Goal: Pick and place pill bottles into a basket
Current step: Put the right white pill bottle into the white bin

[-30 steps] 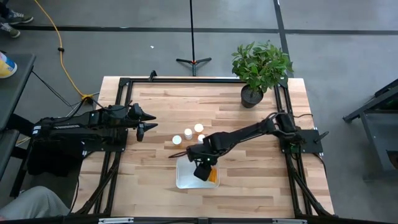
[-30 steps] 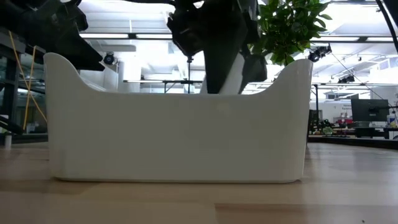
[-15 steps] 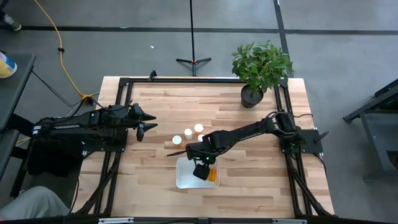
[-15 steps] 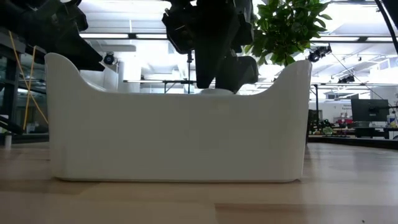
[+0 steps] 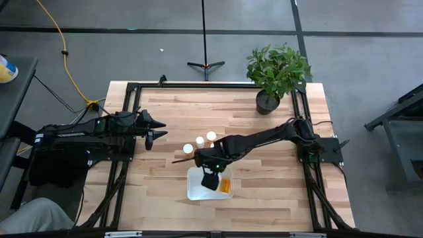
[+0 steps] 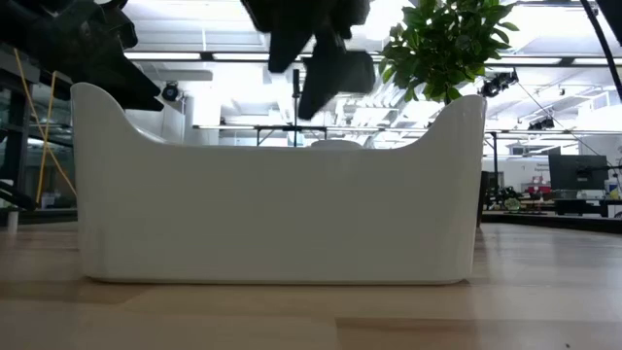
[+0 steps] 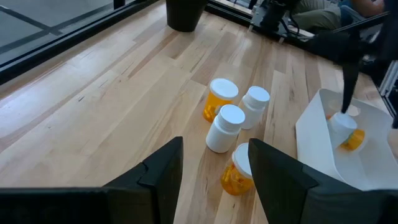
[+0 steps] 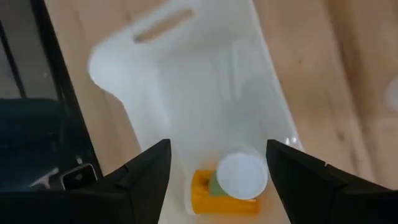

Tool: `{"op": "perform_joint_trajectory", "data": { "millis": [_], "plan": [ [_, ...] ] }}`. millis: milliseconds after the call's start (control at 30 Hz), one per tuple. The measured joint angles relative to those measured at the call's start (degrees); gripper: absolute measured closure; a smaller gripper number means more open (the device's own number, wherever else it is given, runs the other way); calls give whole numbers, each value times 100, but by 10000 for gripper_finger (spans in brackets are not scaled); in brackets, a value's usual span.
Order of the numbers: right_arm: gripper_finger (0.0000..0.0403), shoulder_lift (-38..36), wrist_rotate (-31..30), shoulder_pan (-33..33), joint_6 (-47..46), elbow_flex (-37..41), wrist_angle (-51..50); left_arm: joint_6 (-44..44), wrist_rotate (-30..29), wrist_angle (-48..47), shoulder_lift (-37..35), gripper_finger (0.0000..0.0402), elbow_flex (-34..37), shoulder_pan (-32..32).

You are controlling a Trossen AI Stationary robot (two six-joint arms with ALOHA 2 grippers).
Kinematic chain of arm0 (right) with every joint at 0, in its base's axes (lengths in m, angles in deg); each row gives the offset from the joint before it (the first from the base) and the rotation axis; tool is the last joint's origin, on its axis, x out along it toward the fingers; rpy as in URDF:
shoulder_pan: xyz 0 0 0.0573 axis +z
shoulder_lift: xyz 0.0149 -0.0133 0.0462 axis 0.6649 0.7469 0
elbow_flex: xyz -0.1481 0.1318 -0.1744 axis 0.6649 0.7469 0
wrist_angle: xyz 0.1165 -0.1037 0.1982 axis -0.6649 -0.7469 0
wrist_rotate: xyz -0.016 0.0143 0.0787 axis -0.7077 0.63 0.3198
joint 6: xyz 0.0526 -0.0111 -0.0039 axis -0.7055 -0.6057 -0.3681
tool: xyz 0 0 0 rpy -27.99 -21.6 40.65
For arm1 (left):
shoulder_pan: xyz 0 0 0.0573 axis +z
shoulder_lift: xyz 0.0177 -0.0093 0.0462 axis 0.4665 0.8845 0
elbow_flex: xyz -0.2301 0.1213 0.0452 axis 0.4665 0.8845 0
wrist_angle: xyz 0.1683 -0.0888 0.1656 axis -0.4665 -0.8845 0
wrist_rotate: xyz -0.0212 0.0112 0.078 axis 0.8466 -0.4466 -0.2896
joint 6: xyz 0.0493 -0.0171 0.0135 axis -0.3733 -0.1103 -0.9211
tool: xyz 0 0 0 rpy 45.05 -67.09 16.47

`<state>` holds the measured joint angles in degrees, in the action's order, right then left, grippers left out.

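Observation:
The white basket (image 5: 198, 190) stands on the table near its front edge; it also shows in the low view (image 6: 282, 214). One orange pill bottle (image 8: 233, 180) with a white cap lies on its side on the basket's floor, at its right end (image 5: 226, 186). My right gripper (image 5: 209, 177) hangs open above the basket, touching nothing; the right wrist view (image 8: 217, 149) shows its fingers apart over the bottle. Several more pill bottles (image 7: 225, 127) stand upright on the table just beyond the basket (image 5: 199, 141). My left gripper (image 5: 158, 129) waits open at the table's left, pointing toward them.
A potted plant (image 5: 276, 74) stands at the far right corner. Black frame rails (image 5: 132, 132) run along the table's left and right sides. My right arm (image 5: 264, 139) reaches across the table's middle from the right, over one of the standing bottles.
My right gripper has risen out of the basket and shifted a little toward the table's left. The bottle stays lying in the basket below it.

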<state>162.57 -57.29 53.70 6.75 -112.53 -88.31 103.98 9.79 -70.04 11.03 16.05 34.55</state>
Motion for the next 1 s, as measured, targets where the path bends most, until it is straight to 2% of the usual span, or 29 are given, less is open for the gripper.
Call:
{"op": "perform_joint_trajectory", "data": {
  "millis": [200, 367, 500, 633, 800, 1000],
  "plan": [
    [148, 0, -1122, -241, 119, -720, -1009, 0, 0, 0, 0, 186, 0, 0],
    [148, 0, -1502, -663, 225, -974, -1438, 0, 0, 0, -2, 186, 0, 0],
    [148, 0, -1475, -997, 215, -936, -1781, 0, 0, 0, -2, 186, 0, 0],
    [148, 0, -1165, -1206, 103, -789, -1880, 0, 0, -2, -2, 186, 0, 0],
    [148, 0, -893, -1284, 68, -601, -1729, 0, 0, -2, -1, 186, 0, 0],
    [148, 0, -888, -1299, 51, -607, -1576, 0, 0, -2, -1, 186, 0, 0]
  ]
}}
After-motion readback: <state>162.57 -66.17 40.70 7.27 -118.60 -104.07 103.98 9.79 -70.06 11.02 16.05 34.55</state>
